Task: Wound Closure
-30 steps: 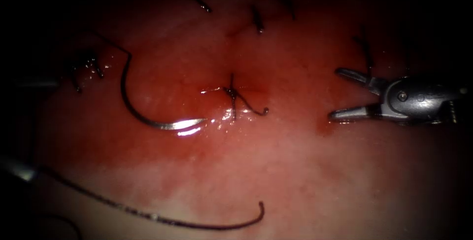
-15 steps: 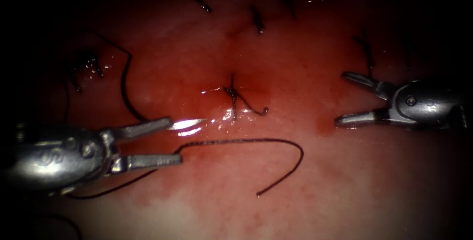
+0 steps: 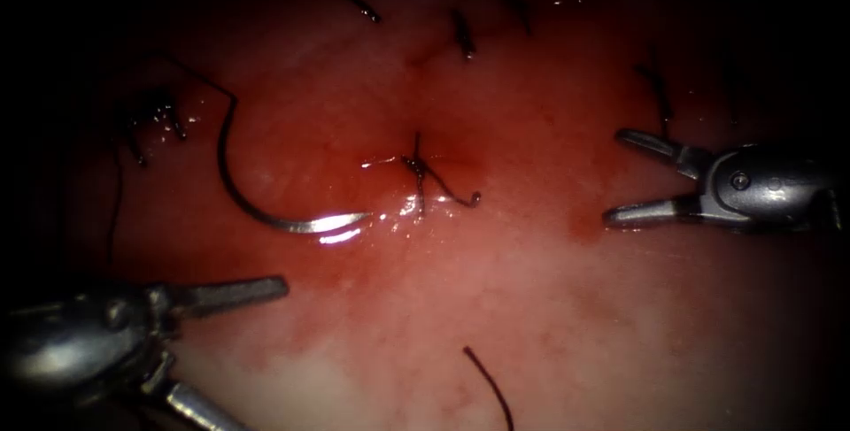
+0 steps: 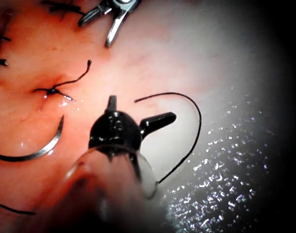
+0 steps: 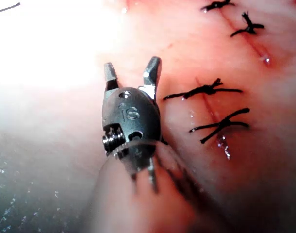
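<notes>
Endoscope view: needle lies loose on the tissue, left of the cut, tip pointing at the knot; not in the tissue, neither tool holds it. Left tool has jaws spread wide, empty, sitting below the needle. Right tool is also open and empty, parked well right of the cut, likely to keep the stitch unobstructed. Loose thread end lies near the bottom edge. Left wrist view confirms: needle flat, apart from the jaws.
</notes>
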